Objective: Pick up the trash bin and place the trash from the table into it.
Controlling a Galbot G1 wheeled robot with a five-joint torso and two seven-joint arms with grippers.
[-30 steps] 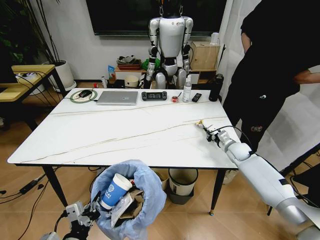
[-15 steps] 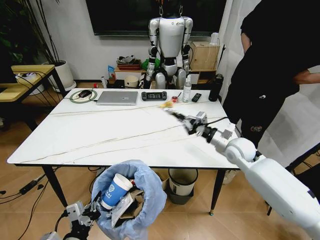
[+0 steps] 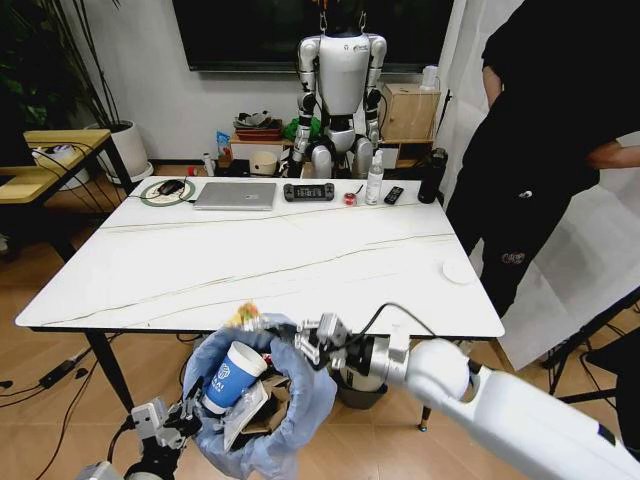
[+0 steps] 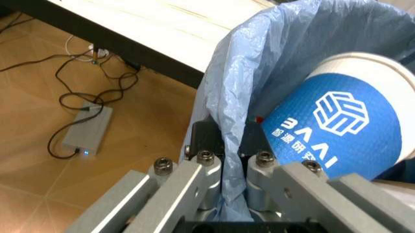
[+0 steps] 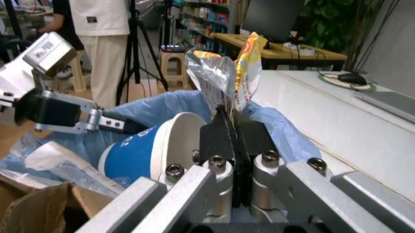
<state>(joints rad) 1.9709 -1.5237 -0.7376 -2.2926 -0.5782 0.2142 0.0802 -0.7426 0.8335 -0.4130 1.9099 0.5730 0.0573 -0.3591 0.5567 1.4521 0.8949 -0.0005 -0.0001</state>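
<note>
The trash bin, lined with a crinkled light-blue bag, hangs below the table's front edge. My left gripper is shut on the bag's rim. Inside lie a blue-and-white paper cup, torn cardboard and clear plastic. My right gripper is shut on a yellow and red wrapper, holding it just above the bin's far rim. In the right wrist view the wrapper stands up from the shut gripper, with the cup right beside it.
A laptop, game controller, bottles and a small white disc sit on the table. A cream bin stands under it. A person stands at the right, a wooden desk at the left.
My right arm swung from the table's right side across and up to the front edge, carrying the wrapper over the bin. The left gripper and bin stayed put.
</note>
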